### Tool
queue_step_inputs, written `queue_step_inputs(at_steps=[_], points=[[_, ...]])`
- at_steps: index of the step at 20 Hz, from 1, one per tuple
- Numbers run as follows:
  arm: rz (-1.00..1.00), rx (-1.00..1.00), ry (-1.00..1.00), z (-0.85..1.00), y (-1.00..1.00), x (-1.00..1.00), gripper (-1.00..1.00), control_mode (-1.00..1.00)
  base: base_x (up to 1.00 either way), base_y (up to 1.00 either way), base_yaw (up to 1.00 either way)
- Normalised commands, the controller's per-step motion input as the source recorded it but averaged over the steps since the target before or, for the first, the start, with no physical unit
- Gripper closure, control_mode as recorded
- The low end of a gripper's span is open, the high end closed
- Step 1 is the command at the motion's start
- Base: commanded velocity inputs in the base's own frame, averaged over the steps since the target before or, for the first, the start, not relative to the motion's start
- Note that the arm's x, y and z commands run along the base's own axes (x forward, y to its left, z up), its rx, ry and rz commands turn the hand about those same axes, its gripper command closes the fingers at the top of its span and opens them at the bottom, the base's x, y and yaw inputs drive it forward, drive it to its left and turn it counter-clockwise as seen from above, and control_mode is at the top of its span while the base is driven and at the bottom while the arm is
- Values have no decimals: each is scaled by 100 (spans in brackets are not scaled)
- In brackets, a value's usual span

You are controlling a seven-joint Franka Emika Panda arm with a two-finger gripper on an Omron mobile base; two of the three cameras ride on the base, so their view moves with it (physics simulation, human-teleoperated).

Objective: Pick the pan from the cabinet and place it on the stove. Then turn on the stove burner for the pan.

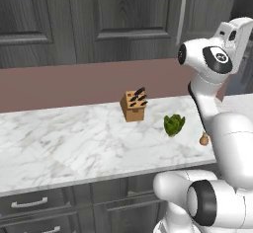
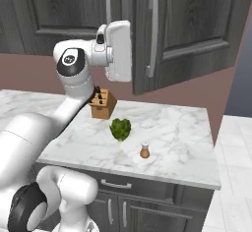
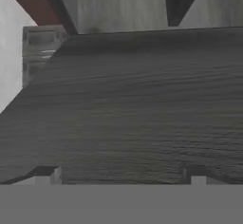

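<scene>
Knife block, lettuce, small brown object, marble counter

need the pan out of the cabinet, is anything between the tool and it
Yes: the dark grey wood-grain cabinet door with its long silver bar handle stands partly open, right in front of the open tool. No pan is in sight.

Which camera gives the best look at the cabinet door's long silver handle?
The right base view: the silver handle shows nearly full length on the cabinet, just right of the robot's hand. The left base view catches a faint strip. The hand view shows wood grain, no handle.
</scene>
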Motion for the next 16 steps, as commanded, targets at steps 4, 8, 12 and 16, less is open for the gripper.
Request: queue_step_inputs(at_steps=[4, 8, 12, 16], points=[[-19, 0, -3, 0, -86, -56, -100, -100, 0, 0, 0], [-13, 1, 0, 0, -99, -33, -100, -100, 0, 0, 0], [-7, 3, 0, 0, -100, -17, -100, -100, 0, 0, 0], [-2, 7, 0, 0, -100, -6, -100, -100, 0, 0, 0]])
